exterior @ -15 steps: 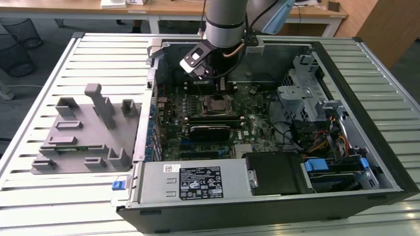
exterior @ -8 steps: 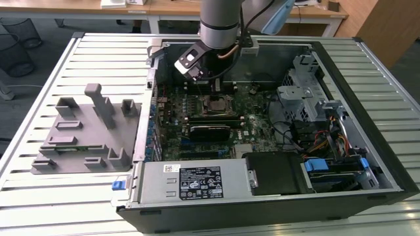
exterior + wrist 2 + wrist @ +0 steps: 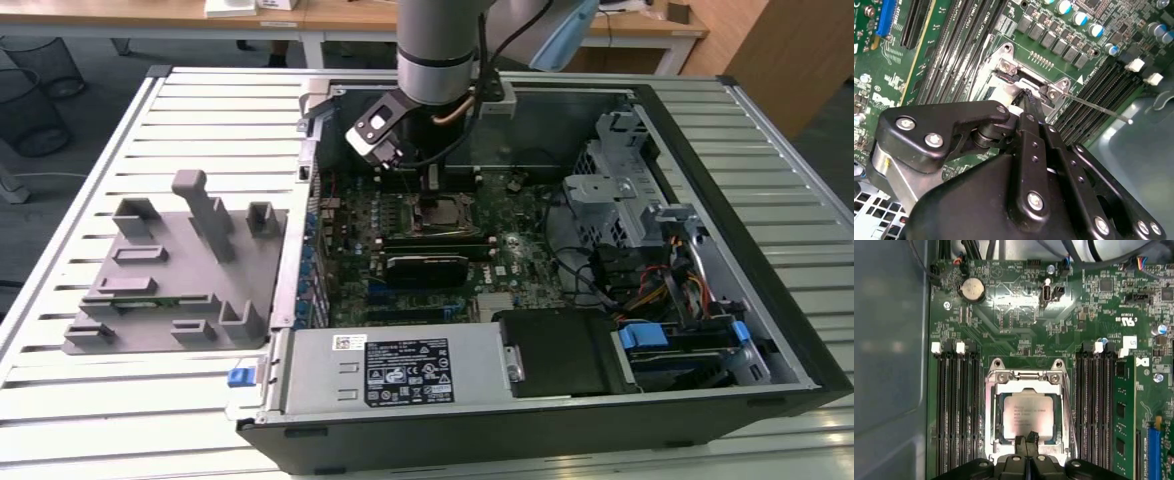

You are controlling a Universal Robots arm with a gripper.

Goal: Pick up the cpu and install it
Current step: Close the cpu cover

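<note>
The flat, square, silver-topped cpu (image 3: 1026, 412) sits in the metal-rimmed socket frame (image 3: 990, 410), its edge right beneath the black tool (image 3: 1027, 440), whose tips are pressed together and grip nothing.

grey fixture (image 3: 174, 270) beside open computer case (image 3: 534, 428)

Shiny metal cpu (image 3: 1026, 413); matt black hand (image 3: 1027, 439)

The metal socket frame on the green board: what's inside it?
A shiny silver square cpu lies inside; the black gripper covers one edge, and what's beneath the chip is hidden.
</note>
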